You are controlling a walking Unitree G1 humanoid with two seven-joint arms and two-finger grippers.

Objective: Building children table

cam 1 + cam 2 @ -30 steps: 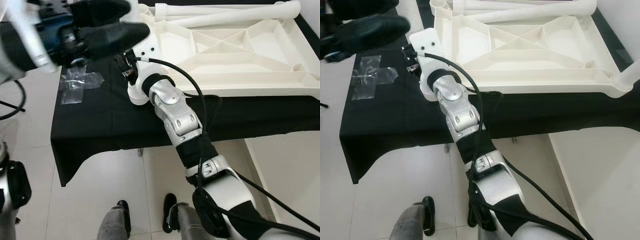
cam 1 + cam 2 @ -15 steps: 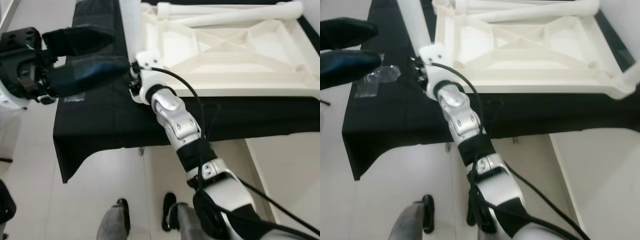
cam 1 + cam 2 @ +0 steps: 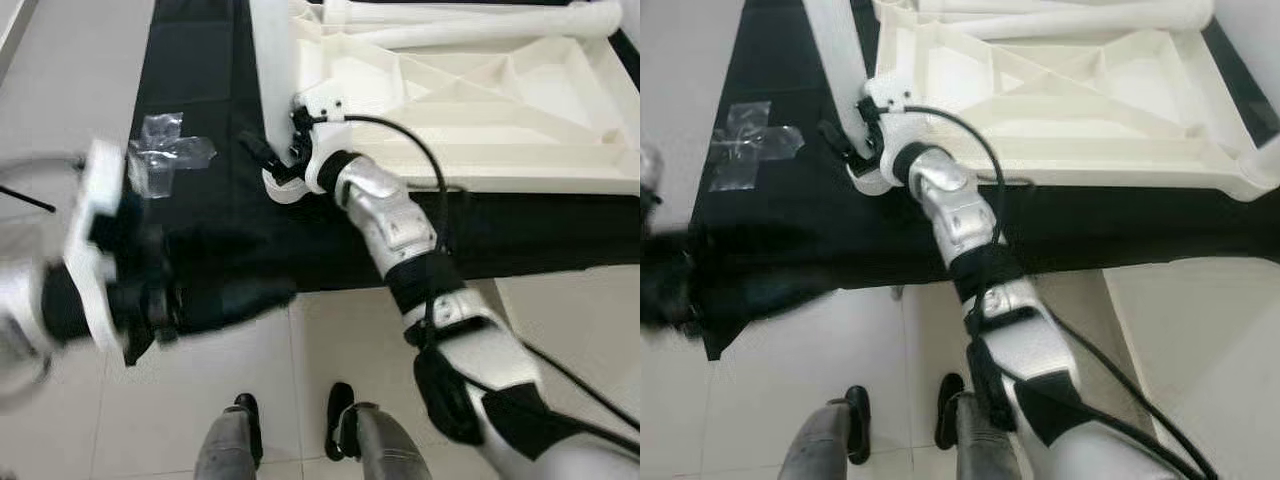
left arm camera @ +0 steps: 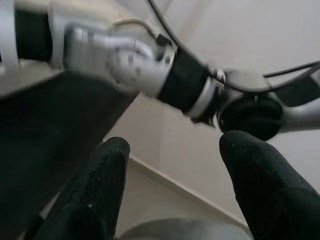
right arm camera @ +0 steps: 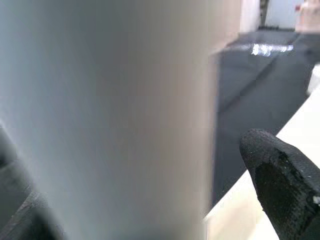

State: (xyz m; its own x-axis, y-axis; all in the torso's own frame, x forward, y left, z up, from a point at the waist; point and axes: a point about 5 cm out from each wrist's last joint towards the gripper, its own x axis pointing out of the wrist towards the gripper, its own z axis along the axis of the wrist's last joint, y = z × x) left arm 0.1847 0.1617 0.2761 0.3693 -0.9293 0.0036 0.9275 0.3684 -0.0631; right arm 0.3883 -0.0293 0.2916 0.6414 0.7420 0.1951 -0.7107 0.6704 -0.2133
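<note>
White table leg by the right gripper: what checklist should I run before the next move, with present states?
1. Right gripper at the white table leg: ok.
2. Fingers closed firmly on the leg: cannot tell.
3. Leg beside the upturned tabletop corner: ok.
4. Leg seated in its socket: cannot tell.
5. Left gripper open, away from the parts: ok.
6. Clear tape away from the leg's base: ok.

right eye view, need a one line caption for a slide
Right gripper at an upright white table leg beside the overturned white tabletop on a black cloth, clear tape nearby.
</note>
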